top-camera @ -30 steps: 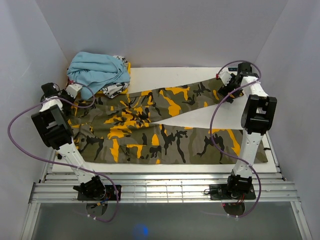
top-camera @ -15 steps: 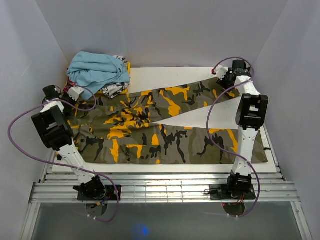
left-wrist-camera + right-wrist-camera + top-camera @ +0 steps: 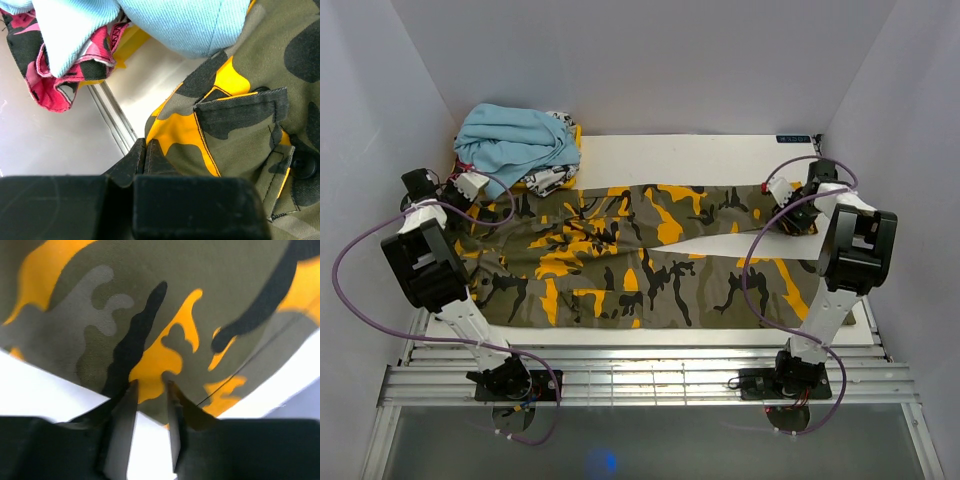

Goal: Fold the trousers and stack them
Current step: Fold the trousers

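Note:
The camouflage trousers (image 3: 620,260) lie across the white table, waist to the left and both legs pointing right, almost side by side. My right gripper (image 3: 782,208) is at the hem of the far leg. In the right wrist view its jaws (image 3: 150,385) stand narrow, with the hem edge of the trousers (image 3: 165,300) between the tips. My left gripper (image 3: 463,207) is at the far corner of the waist. Its jaws (image 3: 145,143) are pressed together, and the edge of the trousers (image 3: 240,125), beside a flapped pocket, runs into the tips.
A light blue garment (image 3: 515,140) is heaped at the far left corner on a yellow and white printed one (image 3: 555,175). Pink and black fabric (image 3: 50,85) shows under the blue garment (image 3: 190,20). White walls close three sides. A metal rail (image 3: 640,375) runs along the front.
My right gripper has narrowed and swung from the far right corner toward the front, and the far leg came with it, closing the gap to the near leg. The left arm barely moved.

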{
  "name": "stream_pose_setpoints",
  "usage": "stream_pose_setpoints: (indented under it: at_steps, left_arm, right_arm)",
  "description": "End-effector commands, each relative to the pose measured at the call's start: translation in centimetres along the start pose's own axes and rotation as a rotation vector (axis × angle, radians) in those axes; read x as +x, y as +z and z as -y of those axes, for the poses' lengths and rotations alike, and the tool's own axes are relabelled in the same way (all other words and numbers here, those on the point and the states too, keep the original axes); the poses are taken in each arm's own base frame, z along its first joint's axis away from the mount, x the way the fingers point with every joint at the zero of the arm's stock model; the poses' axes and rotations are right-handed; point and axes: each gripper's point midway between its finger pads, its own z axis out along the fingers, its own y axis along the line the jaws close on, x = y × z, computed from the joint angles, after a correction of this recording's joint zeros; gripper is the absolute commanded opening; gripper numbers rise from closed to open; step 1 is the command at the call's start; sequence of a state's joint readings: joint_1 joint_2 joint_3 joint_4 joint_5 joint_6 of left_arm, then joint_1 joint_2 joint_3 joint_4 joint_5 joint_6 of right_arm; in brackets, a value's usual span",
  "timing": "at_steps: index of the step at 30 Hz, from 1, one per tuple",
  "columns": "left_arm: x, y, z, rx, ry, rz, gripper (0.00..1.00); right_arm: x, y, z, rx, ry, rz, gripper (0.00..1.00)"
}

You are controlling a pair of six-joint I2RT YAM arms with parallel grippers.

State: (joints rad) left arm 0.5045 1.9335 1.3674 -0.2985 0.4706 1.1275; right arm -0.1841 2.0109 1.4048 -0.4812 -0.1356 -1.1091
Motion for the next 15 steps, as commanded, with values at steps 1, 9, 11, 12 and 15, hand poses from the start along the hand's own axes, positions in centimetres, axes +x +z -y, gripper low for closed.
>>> stream_pose_setpoints:
  at_steps: [1, 9, 11, 12, 15]
  left_arm:
    - [-1.9, -1.3, -0.8, -0.018, 0.038, 0.047, 0.0]
    - [-2.2, -1.2, -0.3, 0.004, 0.075, 0.062, 0.0]
    - [-2.3, -1.2, 0.1, 0.012, 0.094, 0.071, 0.0]
    - [-2.5, -1.4, 0.0, 0.008, 0.1, 0.076, 0.0]
    - [-2.8, -1.5, 0.2, 0.011, 0.106, 0.084, 0.0]
  right_arm:
    - [1.1, -1.6, -8.2, -0.269, 0.044, -0.015, 0.38]
    - [-5.8, -5.8, 8.0, 0.013, -0.002, 0.14, 0.65]
    - [-5.6, -3.6, 9.9, 0.0, -0.058, 0.118, 0.77]
    - [-6.4, -4.5, 11.6, 0.031, -0.1, 0.124, 0.8]
    - [-5.6, -1.6, 11.7, 0.012, -0.202, 0.12, 0.84]
